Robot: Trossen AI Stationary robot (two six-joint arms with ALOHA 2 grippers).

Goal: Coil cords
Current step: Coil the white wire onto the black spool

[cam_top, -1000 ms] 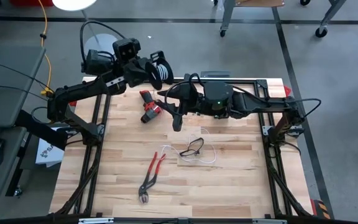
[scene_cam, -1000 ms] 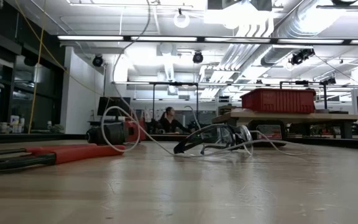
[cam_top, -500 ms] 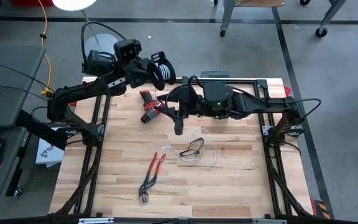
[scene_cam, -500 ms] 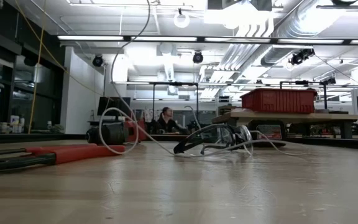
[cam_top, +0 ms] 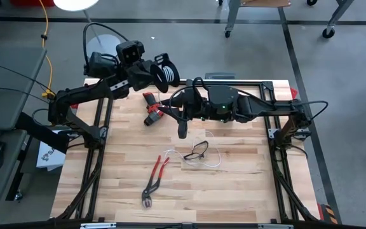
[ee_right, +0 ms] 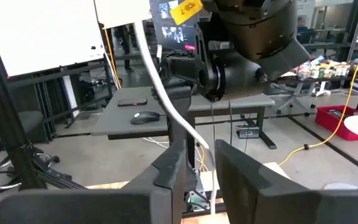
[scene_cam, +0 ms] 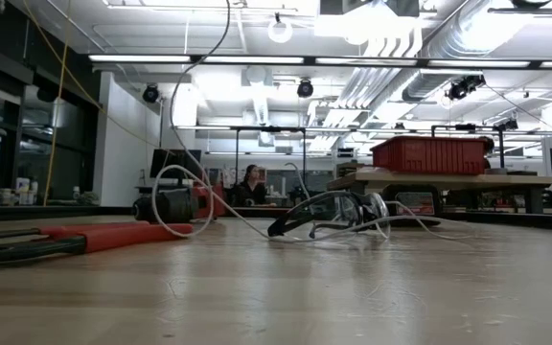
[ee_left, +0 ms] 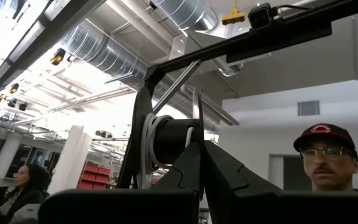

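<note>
Left end effector [cam_top: 159, 71] clamped on small black round spool [cam_top: 165, 69] above wooden tabletop [cam_top: 234, 178] rear edge, right end effector [ee_right: 199, 163] narrowly parted around thin white cord [ee_right: 166, 102].

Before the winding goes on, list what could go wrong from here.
1. The white cord trails across the table through the safety glasses; winding may drag them.
2. The cord runs between the right tool's fingers, which are not fully shut; it could slip out.
3. The left tool pinches the spool by its rim; a tug might twist it loose.
</note>
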